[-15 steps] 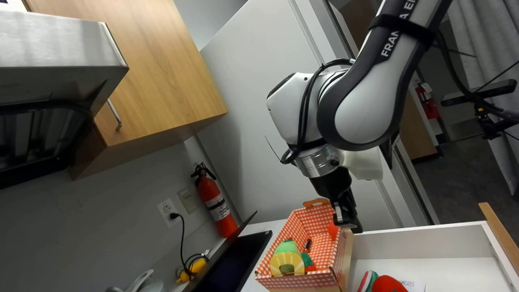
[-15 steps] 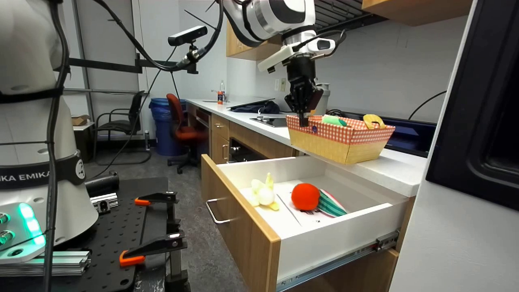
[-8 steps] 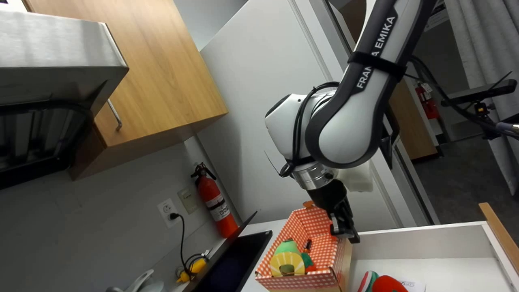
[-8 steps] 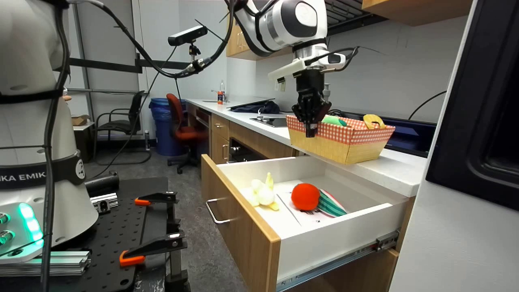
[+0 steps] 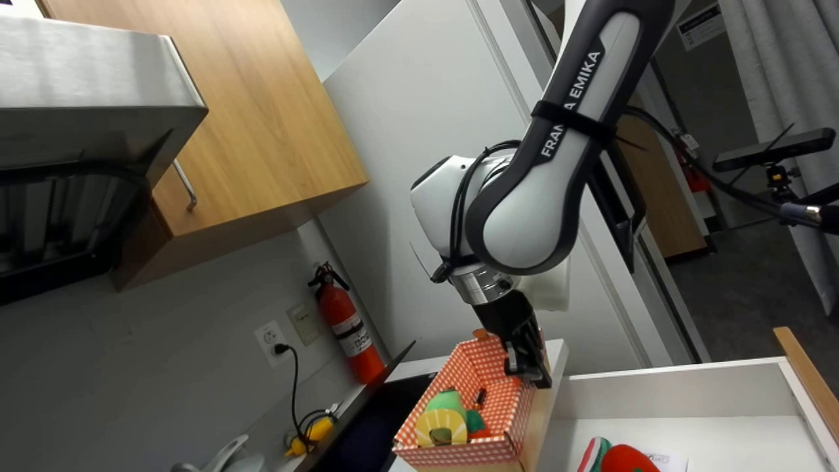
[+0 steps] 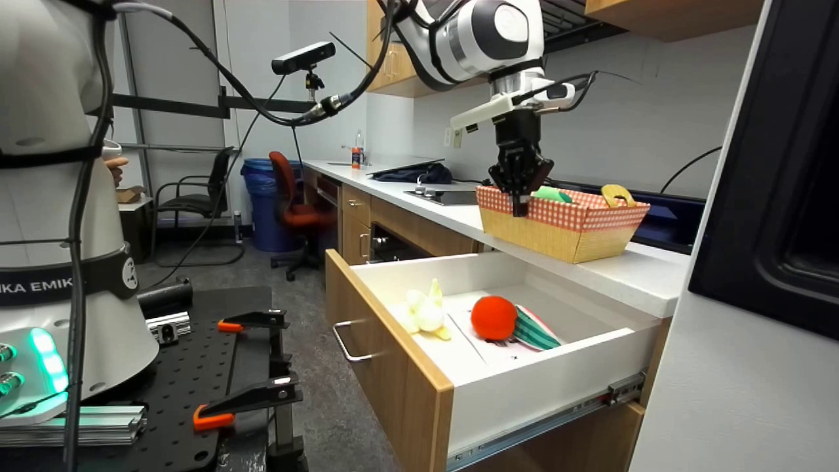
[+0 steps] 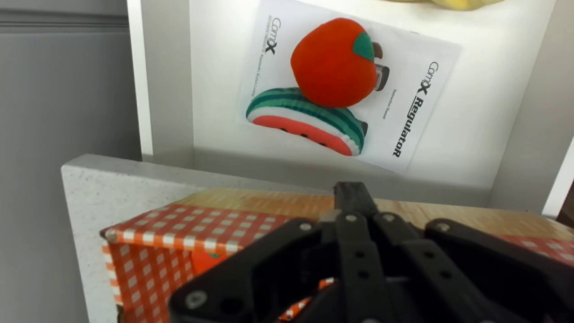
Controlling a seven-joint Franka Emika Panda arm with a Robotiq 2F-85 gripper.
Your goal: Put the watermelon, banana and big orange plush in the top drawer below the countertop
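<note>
Closed on nothing, the gripper (image 6: 520, 208) seems to touch the side of the basket (image 6: 557, 233) that faces the drawer (image 6: 550, 383), where watermelon (image 7: 309, 123), orange (image 7: 334, 63) and banana (image 6: 429, 316) lie lower, so a push there should run away from them, deeper onto the table (image 7: 125, 179)

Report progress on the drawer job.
Done, it seems: watermelon, big orange plush and what looks like the banana lie in the open top drawer. In hand: nothing; the gripper is shut at the basket, on its drawer side. Left: apparently no transfers, with all three there.
</note>
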